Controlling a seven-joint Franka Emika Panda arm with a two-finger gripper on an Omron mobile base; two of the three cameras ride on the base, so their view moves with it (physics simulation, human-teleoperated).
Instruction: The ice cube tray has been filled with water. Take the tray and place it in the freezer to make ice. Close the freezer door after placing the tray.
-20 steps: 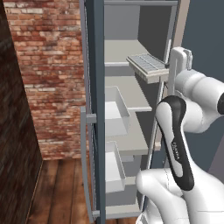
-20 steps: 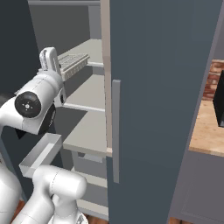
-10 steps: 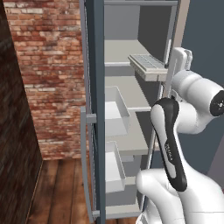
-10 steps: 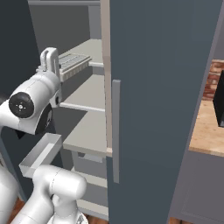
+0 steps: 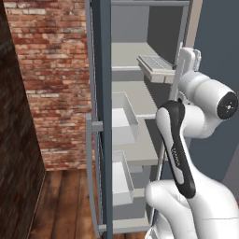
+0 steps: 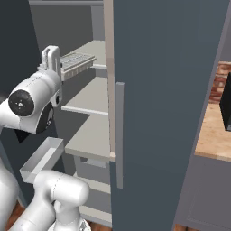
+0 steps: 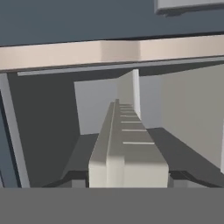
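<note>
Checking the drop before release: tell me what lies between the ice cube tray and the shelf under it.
Nothing: in the left base view the ice cube tray, held shut in the gripper, hangs over the bare shelf of the freezer.

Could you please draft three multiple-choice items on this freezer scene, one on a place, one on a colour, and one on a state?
1. Where is the pale grey-white gridded ice cube tray?
A. on the wooden floor
B. at the upper white freezer shelf, in the gripper
C. in a door bin

2. What colour is the wall beside the open freezer door?
A. red brick
B. green tile
C. plain white

3. How is the gripper?
A. open, empty
B. shut on the tray
C. shut on the door handle

Answers: B, the tray juts over the shelf's front edge; A, brick fills the left base view's left side; B, the hand view shows the tray running out from between the fingers.
</note>
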